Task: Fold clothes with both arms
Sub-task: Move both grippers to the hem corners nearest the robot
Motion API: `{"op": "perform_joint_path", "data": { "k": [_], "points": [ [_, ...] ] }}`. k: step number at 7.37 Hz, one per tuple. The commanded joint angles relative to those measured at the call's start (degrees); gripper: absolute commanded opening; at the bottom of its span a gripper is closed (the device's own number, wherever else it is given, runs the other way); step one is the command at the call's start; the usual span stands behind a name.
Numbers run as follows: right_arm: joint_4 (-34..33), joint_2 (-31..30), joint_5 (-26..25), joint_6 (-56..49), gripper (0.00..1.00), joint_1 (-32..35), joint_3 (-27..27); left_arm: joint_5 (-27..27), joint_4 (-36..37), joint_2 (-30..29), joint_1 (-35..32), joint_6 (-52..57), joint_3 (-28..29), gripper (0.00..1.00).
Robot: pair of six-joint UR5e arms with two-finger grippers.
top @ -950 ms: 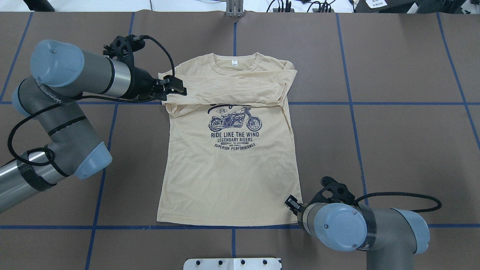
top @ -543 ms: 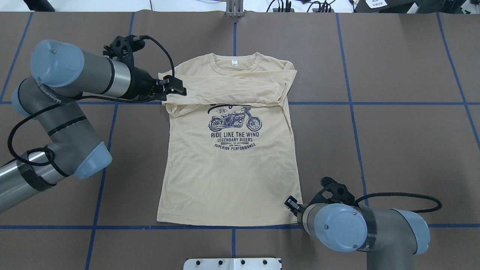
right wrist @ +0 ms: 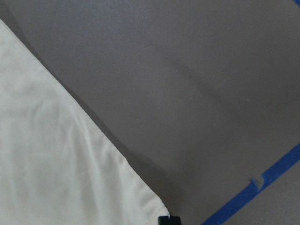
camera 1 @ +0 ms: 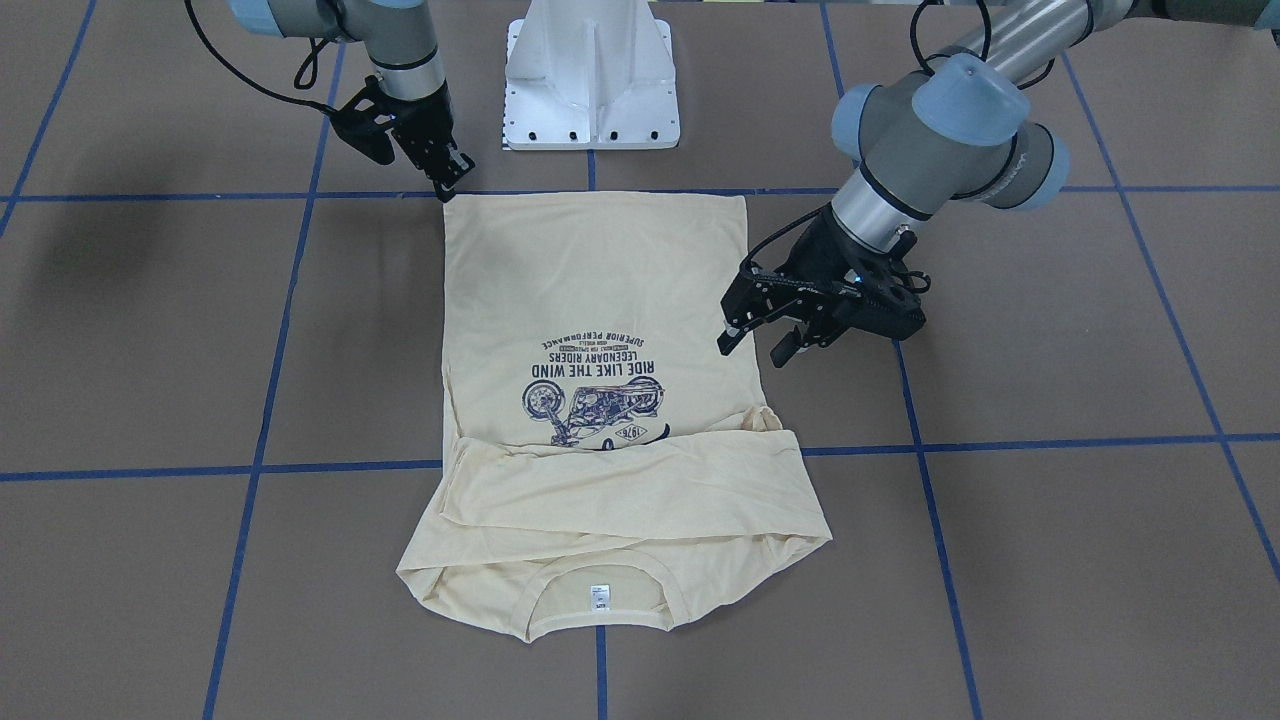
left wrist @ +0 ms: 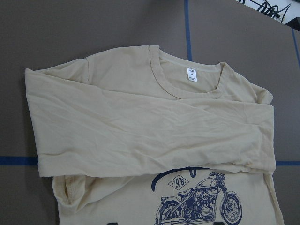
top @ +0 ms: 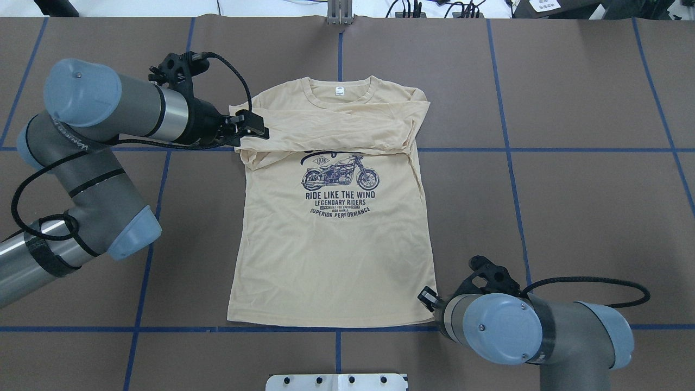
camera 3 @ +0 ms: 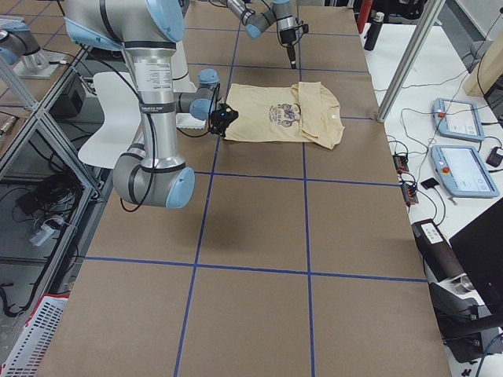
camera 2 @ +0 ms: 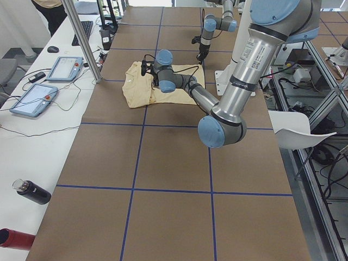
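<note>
Edged the right gripper [top: 426, 296] slightly outward by the near hem corner of the T-shirt [top: 331, 260], flat on the table [top: 570, 217]; its jaws are shut on the corner. Held the left gripper [camera 1: 757, 345] spread, empty, at the shirt's side. Farther off, found sleeves [top: 331, 127] folded across the chest; judged body folds undone

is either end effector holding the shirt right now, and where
Left end effector is open above the shirt, holding nothing. Right end effector is shut on a hem corner.
</note>
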Motion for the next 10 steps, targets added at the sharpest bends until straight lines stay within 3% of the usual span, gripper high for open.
{"op": "perform_joint_path", "data": {
  "k": [1,2,3,4,5,6,10],
  "points": [
    [-0.2,-0.5,0.3,0.1,0.00,0.1,1.8,0.3,0.4,2.1,0.4,-8.2,-0.9,0.75],
    [-0.6,-1.4,0.3,0.2,0.00,0.0,3.9,2.1,0.7,4.9,4.6,-12.3,-3.3,0.74],
    [-0.7,-3.1,0.9,1.3,0.00,0.0,5.4,10.8,2.3,9.7,11.5,-13.3,-7.8,0.74],
    [-0.6,-3.4,0.9,1.6,0.00,-0.2,5.3,15.6,8.9,17.1,17.9,-15.0,-16.8,0.74],
    [-0.6,-3.4,1.0,1.6,0.00,-0.2,5.3,18.2,14.5,20.1,23.9,-20.8,-22.1,0.74],
    [-0.6,-3.4,1.0,1.6,0.00,-0.2,5.2,22.6,19.2,19.9,31.3,-27.2,-22.5,0.70],
    [-0.6,-3.5,1.0,1.6,0.00,-0.2,5.2,23.8,19.8,19.3,36.1,-30.6,-21.7,0.59]
  ]
}}
